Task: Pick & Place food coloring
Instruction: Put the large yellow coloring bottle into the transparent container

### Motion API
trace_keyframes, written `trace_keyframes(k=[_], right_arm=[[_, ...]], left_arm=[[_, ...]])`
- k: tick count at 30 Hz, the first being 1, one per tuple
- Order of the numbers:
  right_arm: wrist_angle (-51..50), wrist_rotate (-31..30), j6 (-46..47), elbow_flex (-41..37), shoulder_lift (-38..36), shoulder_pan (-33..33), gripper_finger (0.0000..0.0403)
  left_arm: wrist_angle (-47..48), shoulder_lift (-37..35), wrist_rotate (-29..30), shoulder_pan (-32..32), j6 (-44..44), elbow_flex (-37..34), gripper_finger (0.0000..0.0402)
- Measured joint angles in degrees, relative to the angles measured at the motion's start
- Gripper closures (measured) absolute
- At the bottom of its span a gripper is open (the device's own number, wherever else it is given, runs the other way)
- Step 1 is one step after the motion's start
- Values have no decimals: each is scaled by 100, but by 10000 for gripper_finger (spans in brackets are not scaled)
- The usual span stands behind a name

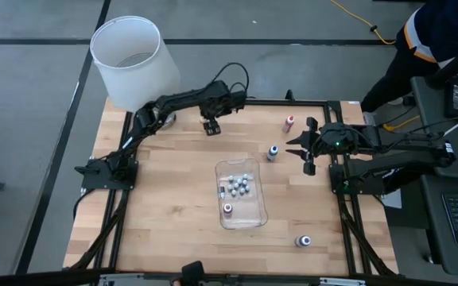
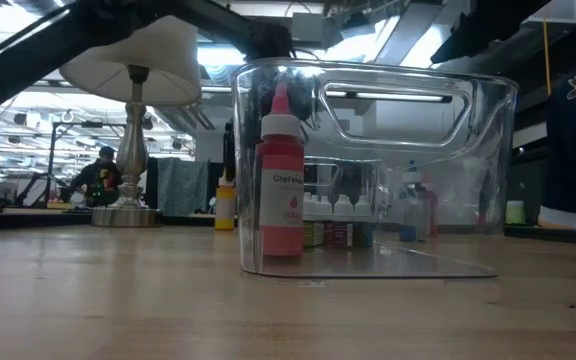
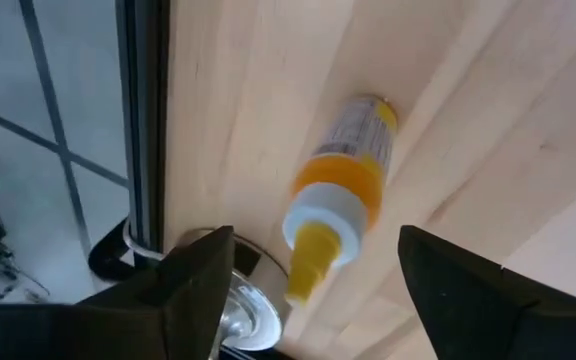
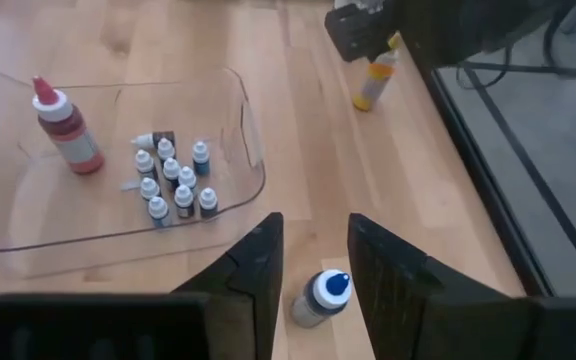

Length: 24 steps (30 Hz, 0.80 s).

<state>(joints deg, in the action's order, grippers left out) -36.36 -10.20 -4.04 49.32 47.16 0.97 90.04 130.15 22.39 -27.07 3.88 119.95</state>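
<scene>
Left wrist view: the left claw [image 3: 308,280] is spread wide above an orange bottle [image 3: 346,185] standing on the desk [image 3: 488,90] between its fingers, untouched, close to the lamp [image 1: 133,59] base and the desk's far edge. A closing made off-centre is judged likely to knock the bottle over, or to strike the lamp base just beside one finger.

In the right wrist view, the right claw [image 4: 311,262] is held partly parted, its fingers framing a blue-capped bottle [image 4: 320,297] that stands well below and ahead of them; no contact can be made out. A descent at an angle could tip this bottle as well.

Seen from above, the clear tray [image 1: 253,216] lies beside the right claw toward the desk's middle, with a cluster of small bottles [image 1: 239,186] and one red bottle [image 1: 228,210] already inside. A pink bottle [image 1: 289,122] is left just behind the right claw, and another bottle [image 1: 303,241] lies well apart from it, near the front edge. With both arms reaching at once, a collision near the tray is judged possible.
</scene>
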Motion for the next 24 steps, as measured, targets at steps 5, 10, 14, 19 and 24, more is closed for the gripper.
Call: trace_keyframes(k=[5,10,14,19,24], right_arm=[[1,-26,-198,1,0,0,286],[2,-70,-253,0,1,0,286],[2,-72,-269,0,1,0,286],[2,-72,-386,0,0,0,286],[3,-74,-406,0,0,0,286]], left_arm=[[-2,-6,-193,-4,-12,-172,117],[-17,-6,-345,-12,-4,-531,116],[-205,-4,-519,-22,120,-727,121],[-329,-9,-311,-20,129,-726,134],[-393,-28,-301,-22,140,-722,139]])
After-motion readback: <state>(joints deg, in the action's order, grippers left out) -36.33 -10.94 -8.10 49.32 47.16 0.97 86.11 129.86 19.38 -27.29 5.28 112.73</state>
